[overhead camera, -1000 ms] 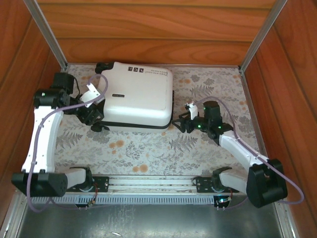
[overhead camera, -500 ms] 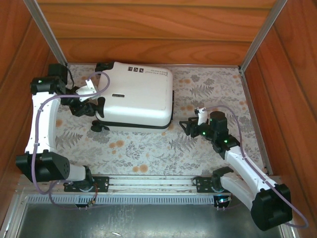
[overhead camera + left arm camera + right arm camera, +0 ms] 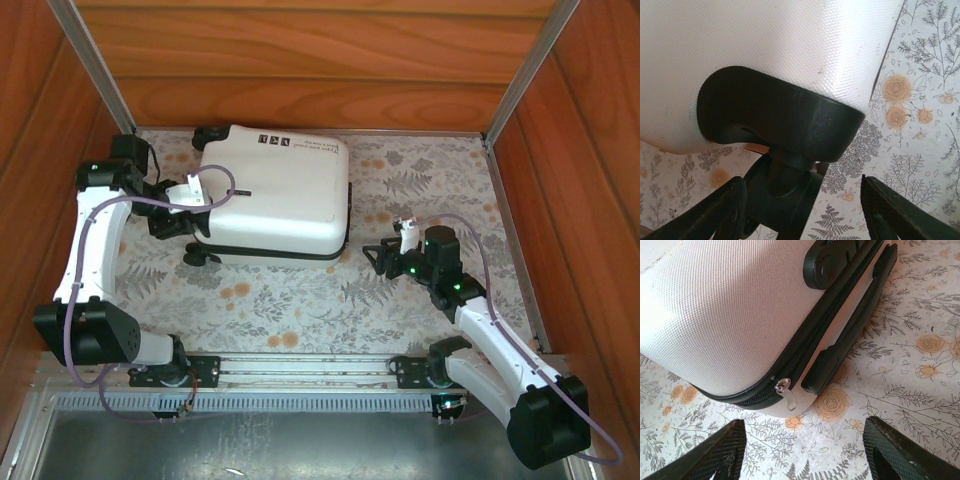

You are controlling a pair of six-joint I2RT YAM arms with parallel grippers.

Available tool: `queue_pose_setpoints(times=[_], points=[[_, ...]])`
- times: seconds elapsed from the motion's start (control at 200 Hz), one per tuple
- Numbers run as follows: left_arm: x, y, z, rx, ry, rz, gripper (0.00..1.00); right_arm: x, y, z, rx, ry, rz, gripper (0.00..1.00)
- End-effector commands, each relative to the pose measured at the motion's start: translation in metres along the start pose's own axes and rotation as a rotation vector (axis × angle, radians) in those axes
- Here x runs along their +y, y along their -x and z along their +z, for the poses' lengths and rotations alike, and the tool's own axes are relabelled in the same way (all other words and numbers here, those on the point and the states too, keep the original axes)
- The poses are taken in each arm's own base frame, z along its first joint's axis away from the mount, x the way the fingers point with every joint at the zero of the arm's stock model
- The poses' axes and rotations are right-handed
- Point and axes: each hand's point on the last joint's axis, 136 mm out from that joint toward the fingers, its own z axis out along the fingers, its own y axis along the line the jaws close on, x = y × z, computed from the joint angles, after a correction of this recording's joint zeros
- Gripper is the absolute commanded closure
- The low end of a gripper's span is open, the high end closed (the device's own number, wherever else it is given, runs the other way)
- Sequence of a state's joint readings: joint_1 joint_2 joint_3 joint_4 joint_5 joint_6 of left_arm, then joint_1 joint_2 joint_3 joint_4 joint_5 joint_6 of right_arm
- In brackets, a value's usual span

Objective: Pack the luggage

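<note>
Floral cloth [image 3: 300, 310] covered the table, and the suitcase [image 3: 275, 195] lay flat and shut on it, toward the far left corner. My left gripper [image 3: 801, 181] sat at the suitcase's left end, jaws apart around a black wheel [image 3: 780, 200] without clamping it, probably to brace that end. My right gripper [image 3: 805, 422] hovered just off the suitcase's near right corner, jaws wide and empty, facing the zipper pull [image 3: 783, 386] beside the side handle [image 3: 850, 330]. That pull looked like my likeliest target.
</note>
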State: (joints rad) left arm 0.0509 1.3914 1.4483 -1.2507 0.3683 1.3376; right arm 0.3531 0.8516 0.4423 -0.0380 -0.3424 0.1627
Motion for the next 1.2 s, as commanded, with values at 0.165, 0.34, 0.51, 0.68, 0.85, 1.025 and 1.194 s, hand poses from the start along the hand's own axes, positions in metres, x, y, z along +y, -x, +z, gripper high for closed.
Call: queue_pose_setpoints(times=[0.165, 0.34, 0.51, 0.68, 0.85, 1.025, 1.194], points=[[0.011, -0.002, 0.019, -0.002, -0.039, 0.042, 0.33, -0.006, -0.014, 0.000, 0.056, -0.031, 0.038, 0.33], [0.006, -0.002, 0.027, -0.005, -0.069, 0.054, 0.40, 0.001, -0.008, -0.001, 0.040, 0.004, 0.029, 0.33], [-0.006, -0.002, 0.027, -0.006, -0.080, 0.087, 0.62, -0.003, -0.012, 0.001, 0.062, -0.012, 0.044, 0.29], [-0.023, -0.009, 0.035, 0.030, -0.108, 0.118, 0.76, -0.003, -0.012, 0.001, 0.075, -0.013, 0.038, 0.27], [-0.035, -0.015, 0.041, 0.034, -0.113, 0.122, 0.83, 0.004, -0.004, -0.002, 0.045, 0.013, -0.001, 0.28], [-0.037, -0.023, 0.040, 0.078, -0.092, 0.167, 1.00, 0.007, -0.008, 0.002, 0.062, 0.045, -0.028, 0.29], [-0.034, -0.032, 0.038, 0.126, -0.061, 0.178, 1.00, 0.004, -0.007, 0.009, 0.113, 0.047, -0.103, 0.27]])
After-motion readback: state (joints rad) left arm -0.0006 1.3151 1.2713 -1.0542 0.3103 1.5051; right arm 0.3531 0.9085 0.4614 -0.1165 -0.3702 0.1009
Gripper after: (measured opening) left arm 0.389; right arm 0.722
